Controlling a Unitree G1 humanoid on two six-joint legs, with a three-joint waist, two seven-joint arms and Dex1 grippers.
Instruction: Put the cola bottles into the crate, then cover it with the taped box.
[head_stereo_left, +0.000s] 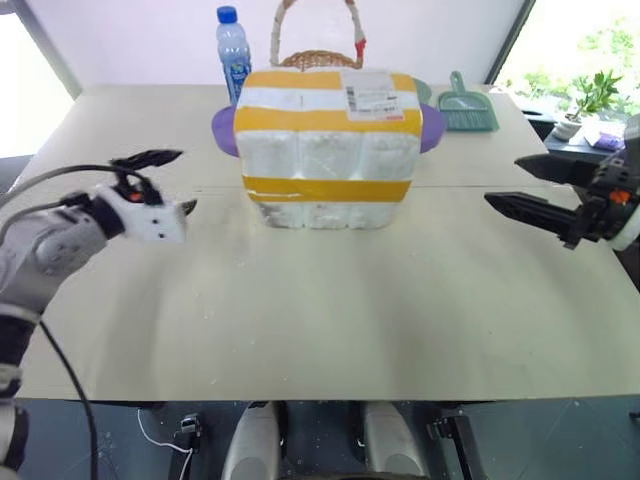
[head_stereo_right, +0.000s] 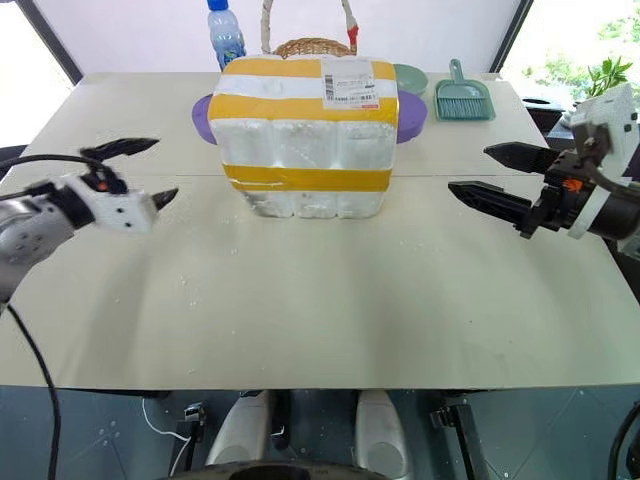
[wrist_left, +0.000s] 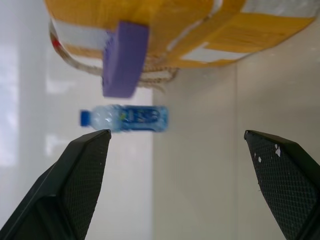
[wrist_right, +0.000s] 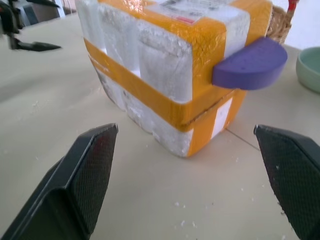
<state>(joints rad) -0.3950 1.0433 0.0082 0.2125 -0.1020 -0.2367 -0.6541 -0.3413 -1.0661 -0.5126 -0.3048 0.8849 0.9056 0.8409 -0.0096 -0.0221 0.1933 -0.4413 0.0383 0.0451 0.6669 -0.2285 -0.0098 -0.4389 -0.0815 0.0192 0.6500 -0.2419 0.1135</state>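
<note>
Taped box (head_stereo_left: 328, 148) sits mid-table over the crate (head_stereo_left: 325, 206), long axis crosswise, squarely between the left gripper (head_stereo_left: 165, 183) and right gripper (head_stereo_left: 528, 187); both stand spread, empty, about equally near.

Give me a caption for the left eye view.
Both open grippers, left and right, flank the taped box on the table.

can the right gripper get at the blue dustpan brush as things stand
Probably yes: the right gripper is open, and bare table lies between it and the brush, beside the taped box.
</note>
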